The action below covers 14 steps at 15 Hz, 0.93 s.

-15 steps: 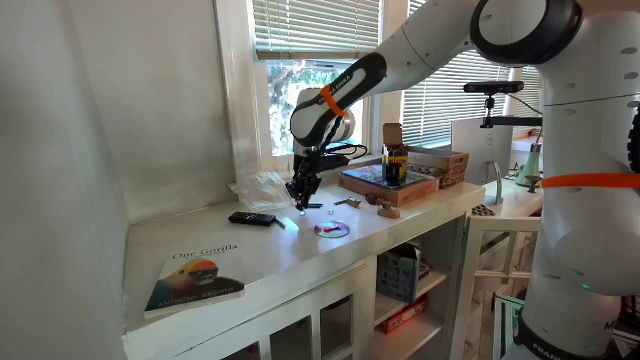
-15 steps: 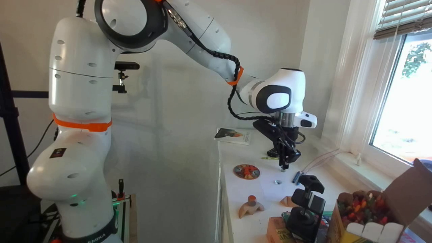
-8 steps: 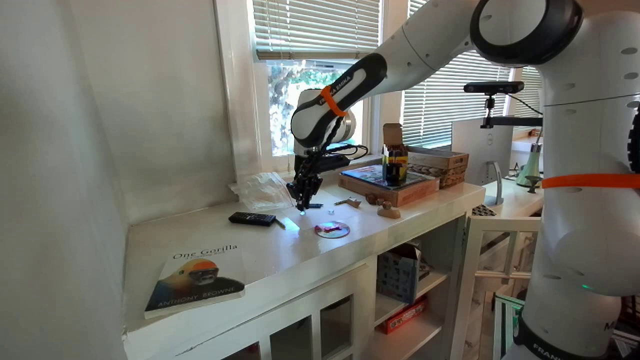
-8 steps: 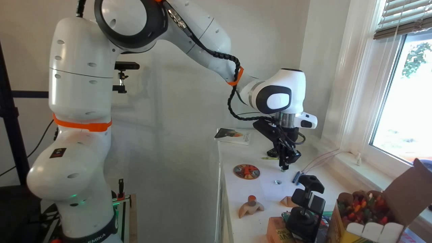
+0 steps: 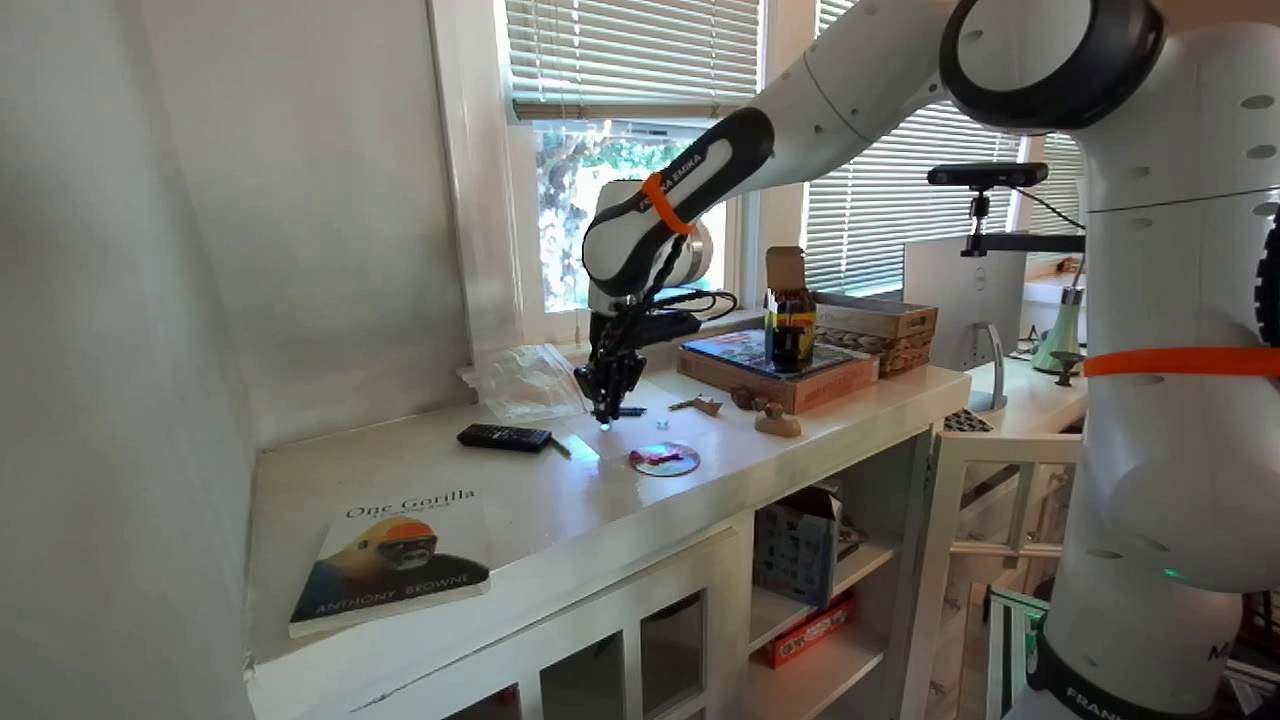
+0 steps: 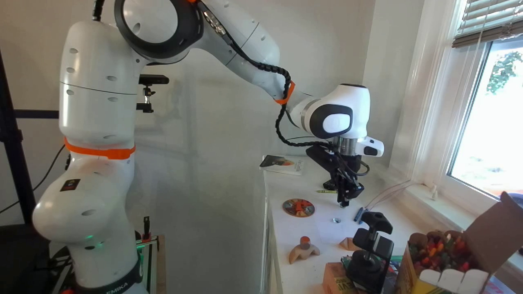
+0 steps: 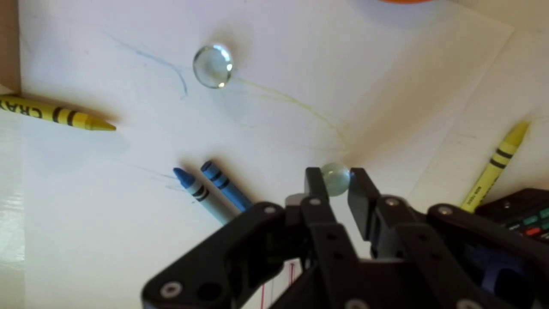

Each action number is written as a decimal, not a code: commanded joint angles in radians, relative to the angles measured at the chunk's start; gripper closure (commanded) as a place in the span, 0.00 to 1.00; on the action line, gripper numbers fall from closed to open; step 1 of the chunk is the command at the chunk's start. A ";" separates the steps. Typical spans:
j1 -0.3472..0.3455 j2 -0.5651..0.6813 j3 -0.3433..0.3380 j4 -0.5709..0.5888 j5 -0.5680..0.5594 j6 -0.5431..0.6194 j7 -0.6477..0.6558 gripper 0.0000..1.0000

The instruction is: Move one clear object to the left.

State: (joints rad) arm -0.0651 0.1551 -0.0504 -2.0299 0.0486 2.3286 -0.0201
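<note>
Wrist view shows the gripper (image 7: 336,181) narrow, holding a clear bead (image 7: 336,178) pinched between its two fingertips (image 7: 315,182). Second bead (image 7: 212,67) lies on the paper (image 7: 103,249), apart from the gripper. Whether the held bead touches the paper, I cannot tell.

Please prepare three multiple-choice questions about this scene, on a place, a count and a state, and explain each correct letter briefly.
1. In the wrist view, the lower clear, round, glass-like bead appears:
A) at the top
B) between the fingertips of the black gripper
C) at far left

2. Slim wax crayons showing there:
A) two
B) three
C) four

3. In an exterior view, the lid of the brown cardboard box is:
A) raised
B) shut
C) missing

1 B: one fingertip shows on each side.
2 C: two blue, two yellowish.
3 A: it leaves colourful contents uncovered.
</note>
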 commanded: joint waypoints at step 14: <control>0.005 -0.046 0.008 -0.026 0.010 -0.001 -0.003 0.04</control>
State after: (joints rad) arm -0.0644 0.1454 -0.0457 -2.0304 0.0486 2.3287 -0.0205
